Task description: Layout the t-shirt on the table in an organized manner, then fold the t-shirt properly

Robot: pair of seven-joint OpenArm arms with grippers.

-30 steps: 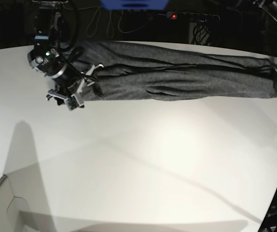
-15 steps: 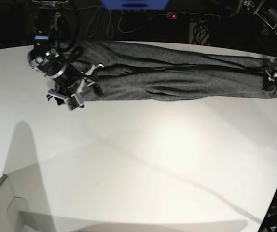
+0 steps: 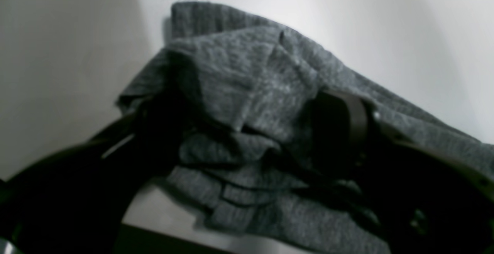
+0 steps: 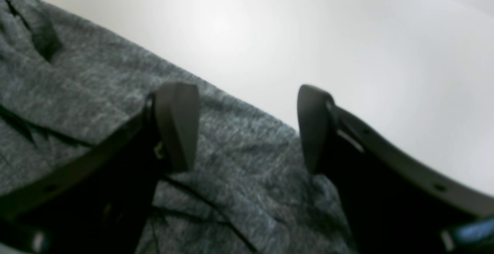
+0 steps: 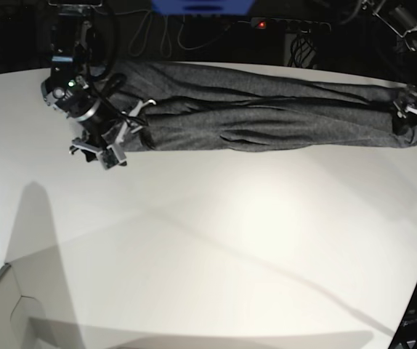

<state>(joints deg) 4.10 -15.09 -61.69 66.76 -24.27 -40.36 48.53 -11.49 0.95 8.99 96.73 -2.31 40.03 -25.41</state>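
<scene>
one t-shirt [image 5: 266, 109], one table [image 5: 216, 247], two end effectors: left [image 5: 410, 120], right [image 5: 118, 142]

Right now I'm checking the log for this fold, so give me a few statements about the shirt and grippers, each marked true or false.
1. The shirt lies bunched in a long band across the far side of the table. True.
2. The right gripper is shut on cloth. False: its jaws stand apart, over the shirt's edge.
3. The left gripper is at the shirt's end. True.
4. The shirt has a printed logo. False: it is plain grey.
5. The shirt is spread flat, sleeves out. False: it is gathered in folds.
</scene>
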